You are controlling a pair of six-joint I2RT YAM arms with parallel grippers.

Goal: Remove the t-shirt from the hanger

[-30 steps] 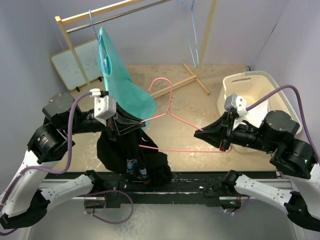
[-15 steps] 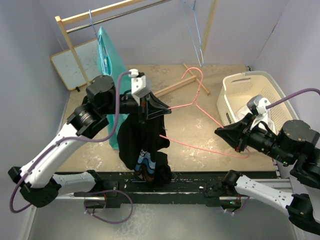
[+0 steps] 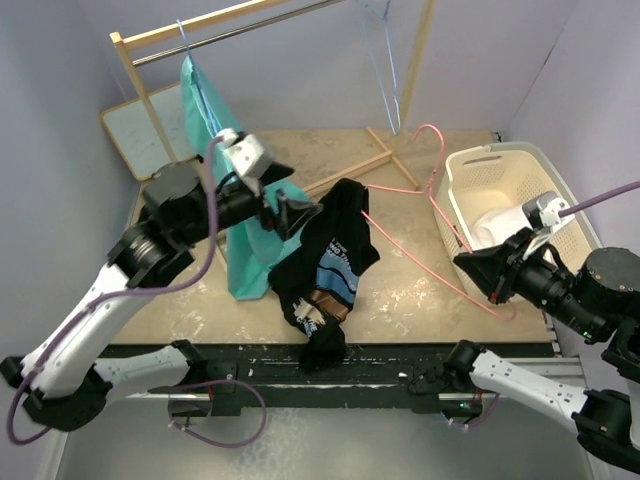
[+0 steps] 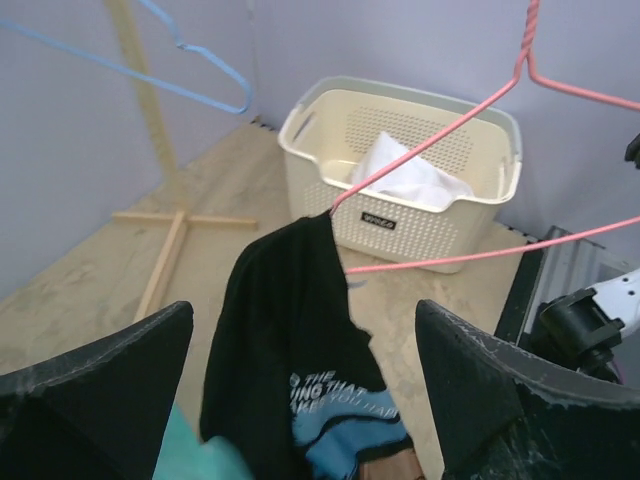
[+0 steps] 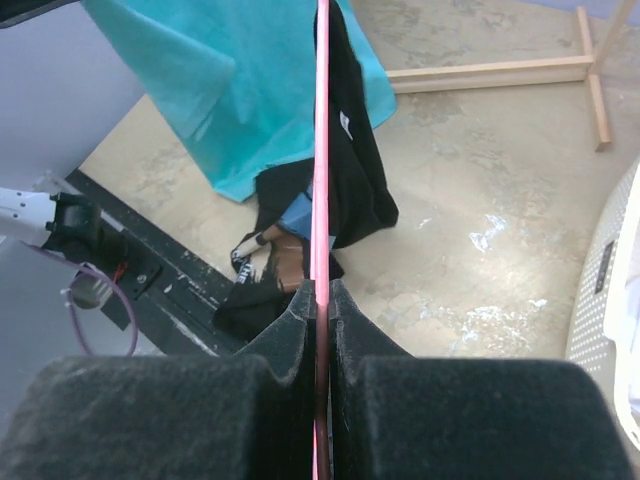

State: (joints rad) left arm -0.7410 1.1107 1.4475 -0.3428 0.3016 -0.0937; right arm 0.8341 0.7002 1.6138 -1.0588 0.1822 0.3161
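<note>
Top view, table as clock face.

1. T-shirt: black, near centre. Its upper edge is caught on one end of the pink hanger. The rest hangs down toward 6 o'clock, and its lower end is bunched at the near table edge.
2. Left gripper: just beside the t-shirt, on its 9 o'clock side. In the left wrist view the fingers are spread wide and hold nothing; the t-shirt hangs beyond the gap.
3. Right gripper: at 4 o'clock. Its fingers are pressed together, pinching the hanger's wire. The hanger is tilted, with its hook toward 1 o'clock over the basket's rim.
4. Basket: at 3 o'clock, with a white cloth inside.
5. Rack: at 12 o'clock. A teal shirt hangs from it at 10 o'clock, behind the left gripper. A bare blue hanger also hangs there.
</note>
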